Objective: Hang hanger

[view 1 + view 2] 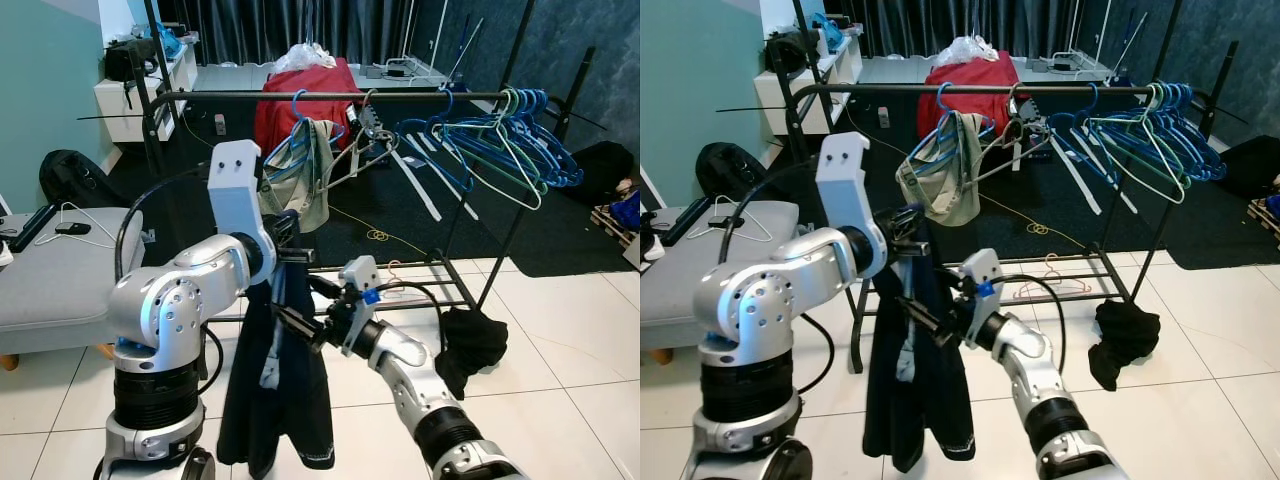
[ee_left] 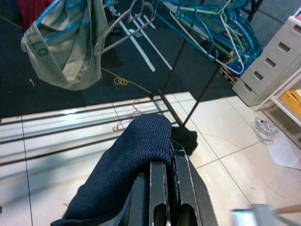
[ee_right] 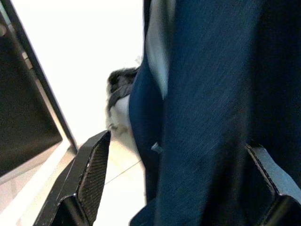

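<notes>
Closest to me, the robot's right gripper (image 1: pixel 290 322) was spread wide, its two black fingers (image 3: pixel 91 175) on either side of the hanging dark navy garment (image 1: pixel 280 390), one finger clear of the cloth and the other at its far edge. The garment drooped in long folds almost to the white tile floor (image 1: pixel 560 340), a pale strip showing on its inner side.

Just above, the left gripper (image 1: pixel 285 235) was pinched tight on the top of that garment, with knitted navy cloth bunched over its fingertips (image 2: pixel 162 172). Whatever hanger carried the garment was buried under the fabric, so I could not make it out.

Behind the arms stood the black clothes rack (image 1: pixel 330 97). A beige piece of clothing on a blue hanger (image 1: pixel 308 165) hung near the middle of its top rail, and a cluster of empty blue and green hangers (image 1: pixel 510 140) crowded the right end. A crumpled black cloth (image 1: pixel 470 345) lay by the rack's right foot. A grey bench (image 1: pixel 55 270) sat off to the left, and a red heap (image 1: pixel 305 90) lay beyond the rail.
</notes>
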Tool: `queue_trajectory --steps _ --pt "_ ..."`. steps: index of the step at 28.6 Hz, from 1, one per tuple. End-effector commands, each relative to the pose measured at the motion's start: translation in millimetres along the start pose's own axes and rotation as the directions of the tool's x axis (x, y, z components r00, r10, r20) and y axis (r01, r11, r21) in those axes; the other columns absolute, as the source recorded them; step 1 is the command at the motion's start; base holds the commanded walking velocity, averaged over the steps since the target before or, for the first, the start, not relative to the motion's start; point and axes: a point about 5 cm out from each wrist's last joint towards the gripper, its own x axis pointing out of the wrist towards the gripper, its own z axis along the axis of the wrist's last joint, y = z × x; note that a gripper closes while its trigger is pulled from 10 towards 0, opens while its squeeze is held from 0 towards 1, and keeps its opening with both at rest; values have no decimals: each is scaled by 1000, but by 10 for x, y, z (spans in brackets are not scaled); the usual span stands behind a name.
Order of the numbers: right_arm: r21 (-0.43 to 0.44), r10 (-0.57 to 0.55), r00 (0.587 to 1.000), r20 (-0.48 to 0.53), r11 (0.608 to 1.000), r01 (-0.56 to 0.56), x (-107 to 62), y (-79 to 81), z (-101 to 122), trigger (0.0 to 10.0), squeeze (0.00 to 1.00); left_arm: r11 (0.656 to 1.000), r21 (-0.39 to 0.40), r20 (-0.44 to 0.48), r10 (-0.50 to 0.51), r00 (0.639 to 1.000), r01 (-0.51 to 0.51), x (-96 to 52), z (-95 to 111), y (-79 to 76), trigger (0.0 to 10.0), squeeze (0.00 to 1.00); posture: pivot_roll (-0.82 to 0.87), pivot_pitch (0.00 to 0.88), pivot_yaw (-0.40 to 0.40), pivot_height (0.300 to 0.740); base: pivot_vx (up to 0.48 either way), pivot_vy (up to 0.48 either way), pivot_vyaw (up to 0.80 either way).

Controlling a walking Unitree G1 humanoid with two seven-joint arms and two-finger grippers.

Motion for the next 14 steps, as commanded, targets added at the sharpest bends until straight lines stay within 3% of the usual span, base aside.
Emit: queue_trajectory --steps 1,7,8,9,10,14 --pt "21 2 998 -69 1000 -1 3 -2 -87 10000 0 999 10 27 -53 998 53 -28 64 -138 0 0 70 56 8 740 0 0 0" --pt "31 -49 994 -97 998 52 -13 -68 -106 10000 0 998 8 33 -70 997 69 -34 85 -178 0 0 72 55 6 740 0 0 0" --pt "30 -85 992 -94 996 88 -27 -112 -91 4627 0 997 7 36 -74 997 74 -37 95 -185 0 0 71 52 8 740 0 0 0" --pt "30 -110 990 -91 993 113 -37 -143 -80 4627 0 997 6 38 -77 996 77 -39 102 -189 0 0 71 52 8 740 0 0 0" --pt "30 -136 987 -81 990 139 -54 -183 -58 0 0 997 7 39 -78 996 78 -41 106 -189 0 0 70 49 8 740 0 0 0" --pt "32 -163 985 -60 986 165 -85 -237 -19 0 0 997 10 39 -75 996 75 -45 107 -177 0 0 70 46 9 740 0 0 0"
